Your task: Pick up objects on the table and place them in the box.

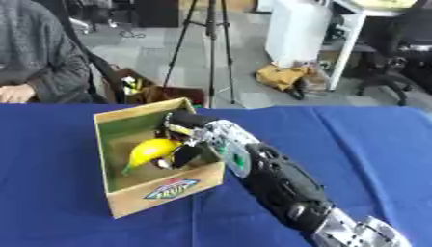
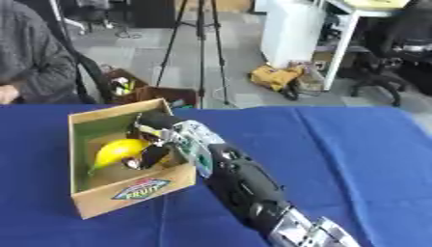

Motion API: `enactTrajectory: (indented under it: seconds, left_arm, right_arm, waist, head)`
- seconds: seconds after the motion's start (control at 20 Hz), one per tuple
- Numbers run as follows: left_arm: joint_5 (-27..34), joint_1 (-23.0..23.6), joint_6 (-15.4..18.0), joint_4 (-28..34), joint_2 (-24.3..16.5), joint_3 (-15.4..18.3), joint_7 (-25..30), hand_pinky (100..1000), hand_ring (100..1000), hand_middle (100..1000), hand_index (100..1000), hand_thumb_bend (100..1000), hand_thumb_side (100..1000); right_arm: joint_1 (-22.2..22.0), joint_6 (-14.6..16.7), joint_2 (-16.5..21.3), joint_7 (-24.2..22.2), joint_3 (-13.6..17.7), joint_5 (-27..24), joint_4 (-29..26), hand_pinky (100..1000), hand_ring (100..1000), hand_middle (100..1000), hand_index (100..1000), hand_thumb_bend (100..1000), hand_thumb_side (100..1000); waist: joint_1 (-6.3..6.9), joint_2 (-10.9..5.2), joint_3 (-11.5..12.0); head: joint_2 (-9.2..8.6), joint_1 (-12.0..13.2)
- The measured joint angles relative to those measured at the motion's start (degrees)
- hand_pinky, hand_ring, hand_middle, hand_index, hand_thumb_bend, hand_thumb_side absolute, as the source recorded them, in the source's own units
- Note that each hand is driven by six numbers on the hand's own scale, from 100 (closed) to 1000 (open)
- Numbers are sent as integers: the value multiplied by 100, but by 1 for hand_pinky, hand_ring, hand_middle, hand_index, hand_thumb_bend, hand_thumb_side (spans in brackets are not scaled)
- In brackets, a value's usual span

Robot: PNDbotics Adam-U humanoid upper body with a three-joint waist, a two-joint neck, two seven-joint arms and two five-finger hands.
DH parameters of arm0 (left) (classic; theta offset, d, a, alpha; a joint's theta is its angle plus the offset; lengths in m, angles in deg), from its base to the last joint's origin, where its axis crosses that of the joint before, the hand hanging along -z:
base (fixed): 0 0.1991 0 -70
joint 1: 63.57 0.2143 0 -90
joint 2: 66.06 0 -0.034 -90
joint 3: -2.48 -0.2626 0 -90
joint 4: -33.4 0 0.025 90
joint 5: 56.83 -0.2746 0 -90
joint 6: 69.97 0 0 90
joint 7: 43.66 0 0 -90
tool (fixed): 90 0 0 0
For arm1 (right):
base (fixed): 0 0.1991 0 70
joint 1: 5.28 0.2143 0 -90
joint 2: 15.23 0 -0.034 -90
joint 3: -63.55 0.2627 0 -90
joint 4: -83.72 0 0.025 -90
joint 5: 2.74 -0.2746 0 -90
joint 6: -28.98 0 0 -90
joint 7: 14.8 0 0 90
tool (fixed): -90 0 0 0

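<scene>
The box (image 1: 160,190) stands on the table (image 1: 363,140), left of the middle. The right arm (image 1: 278,185) comes in from the lower right corner and runs up and leftward across the table, over the box's right wall. The right hand (image 1: 187,140) is inside the box, at its right side. A banana (image 1: 152,150) is in the box, just left of the hand and touching it. Behind the table, a tripod (image 1: 207,48) stands on the floor, beyond the box.
</scene>
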Motion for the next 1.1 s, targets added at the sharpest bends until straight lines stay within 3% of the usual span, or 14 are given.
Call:
enactTrajectory:
  seconds: [0.05, 0.15, 0.35, 0.5, 0.55, 0.6, 0.7, 0.8, 0.9, 1.0, 1.05, 1.1]
  left_arm:
    - [0, 0, 0, 0, 0, 0, 0, 652, 670, 528, 712, 559, 953]
    - [0, 0, 0, 0, 0, 0, 0, 652, 670, 527, 712, 559, 953]
    - [0, 0, 0, 0, 0, 0, -1, 652, 670, 527, 712, 561, 953]
    - [0, 0, 0, 0, -1, 1, -4, 652, 670, 527, 712, 562, 953]
    - [-1, 0, 1, 0, -3, 1, -6, 652, 670, 527, 712, 563, 952]
    - [-2, 0, 2, 0, -5, 1, -10, 652, 670, 528, 712, 563, 953]
    - [-7, 4, 3, 0, -9, 3, -27, 651, 671, 527, 711, 563, 952]
    - [-19, 21, 2, -2, -15, 9, -45, 651, 671, 527, 711, 564, 952]
    - [-37, 62, 4, -5, -49, 44, -87, 651, 672, 529, 711, 565, 951]
    - [-53, 112, 15, -5, -82, 109, -149, 651, 676, 534, 711, 566, 950]
    - [-56, 135, 23, -5, -95, 147, -189, 651, 682, 539, 711, 533, 951]
    - [-60, 154, 31, -5, -106, 184, -232, 651, 686, 542, 711, 566, 950]
  right_arm:
    - [0, 9, 0, -9, 14, 31, 21, 785, 798, 828, 858, 683, 518]
    - [-1, 35, 1, -31, 21, 70, 35, 885, 874, 892, 910, 732, 545]
    - [0, 81, 9, 47, 104, 25, -3, 971, 950, 965, 963, 822, 557]
    - [8, 58, 22, 183, 179, -181, -133, 985, 958, 978, 977, 827, 567]
    - [19, 42, 33, 235, 209, -271, -196, 987, 961, 988, 982, 733, 700]
    - [39, 21, 51, 297, 246, -354, -273, 986, 960, 985, 982, 818, 574]
    - [79, -27, 99, 443, 329, -529, -471, 950, 934, 966, 966, 779, 577]
    - [86, -85, 181, 601, 415, -714, -699, 860, 863, 899, 932, 706, 577]
    - [71, -156, 282, 771, 532, -881, -943, 759, 747, 803, 886, 582, 576]
    - [-51, -168, 380, 947, 685, -1043, -1184, 727, 719, 775, 869, 525, 583]
    - [-168, -142, 427, 1035, 761, -1121, -1310, 721, 718, 776, 869, 550, 756]
    - [-307, -97, 473, 1122, 828, -1203, -1436, 720, 721, 776, 869, 398, 659]
  waist:
    - [-2, 3, -11]
    - [-7, 4, -19]
    - [-11, 4, -57]
    - [-12, 3, -109]
    - [-12, 3, -135]
    - [-12, 2, -167]
    - [-13, -8, -259]
    - [-12, -32, -374]
    - [-6, -68, -543]
    - [22, -112, -757]
    - [41, -131, -867]
    - [61, -139, -952]
  head:
    - [-1, 2]
    - [-2, 14]
    - [-3, 26]
    - [-3, 29]
    - [-3, 40]
    - [-3, 59]
    - [-3, 111]
    - [-1, 179]
    - [4, 271]
    - [11, 406]
    - [14, 485]
    - [26, 573]
